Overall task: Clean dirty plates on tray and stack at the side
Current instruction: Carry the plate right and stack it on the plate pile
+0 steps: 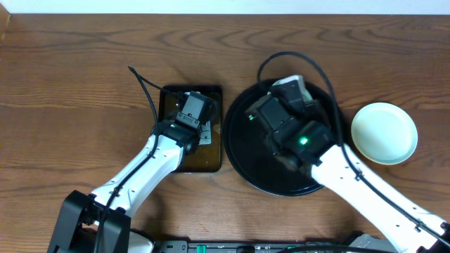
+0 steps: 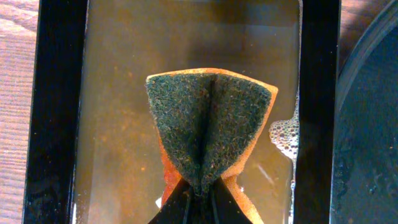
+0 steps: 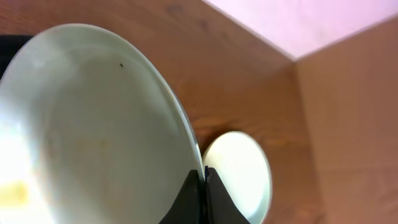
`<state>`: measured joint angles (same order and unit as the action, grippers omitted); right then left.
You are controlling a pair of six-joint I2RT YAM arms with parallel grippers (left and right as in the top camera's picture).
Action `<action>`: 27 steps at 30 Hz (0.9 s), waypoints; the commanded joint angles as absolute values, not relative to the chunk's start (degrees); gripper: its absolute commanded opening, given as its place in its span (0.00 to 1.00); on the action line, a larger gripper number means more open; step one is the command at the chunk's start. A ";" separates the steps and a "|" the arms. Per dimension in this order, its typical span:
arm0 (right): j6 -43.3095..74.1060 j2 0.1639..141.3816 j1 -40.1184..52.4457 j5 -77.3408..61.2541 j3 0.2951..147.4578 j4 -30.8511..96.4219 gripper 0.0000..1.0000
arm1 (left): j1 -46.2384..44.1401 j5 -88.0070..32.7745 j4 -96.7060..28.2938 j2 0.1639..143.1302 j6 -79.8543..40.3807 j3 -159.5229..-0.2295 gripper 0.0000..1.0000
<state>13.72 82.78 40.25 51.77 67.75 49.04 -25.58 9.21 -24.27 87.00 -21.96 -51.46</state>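
So, left gripper: we see it clenched on a folded green-and-orange scouring sponge, low over the small black rectangular tray of brownish soapy water.
right gripper: pinching the rim of a pale mint-green round plate, which is tilted and lifted above the large round glossy black tray.
other plate: a pale round plate lies on the brown wood-grain tabletop, right of the big tray and apart from it.
third plate: we can't find it.
step, our guess: held plate goes to the other plate next.
risk 1: thin rim pinch on a smooth plate; we think the move could twist it loose and drop it.
risk 2: both arms stay apart, so a collision is unlikely.
risk 3: a dripping plate could wet the tabletop where the plates stack.
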 commanded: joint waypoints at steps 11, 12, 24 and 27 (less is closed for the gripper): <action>22.31 82.13 12.64 28.71 67.70 50.04 0.01 | -25.30 10.15 -24.38 87.26 -18.06 -51.11 0.08; 22.31 82.13 10.39 27.46 67.70 50.26 0.01 | -25.30 10.13 -24.38 87.42 -17.15 -51.07 0.08; 23.81 82.13 -11.51 23.40 67.70 53.45 0.01 | -25.30 10.11 -21.74 92.82 -8.75 -51.05 0.08; 23.81 82.15 -15.66 23.29 67.70 53.63 0.01 | -25.30 10.11 -19.66 94.32 -8.75 -51.05 0.08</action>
<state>22.37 82.81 -12.12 23.68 67.75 53.43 -25.58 9.39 -21.28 92.82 -10.68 -51.42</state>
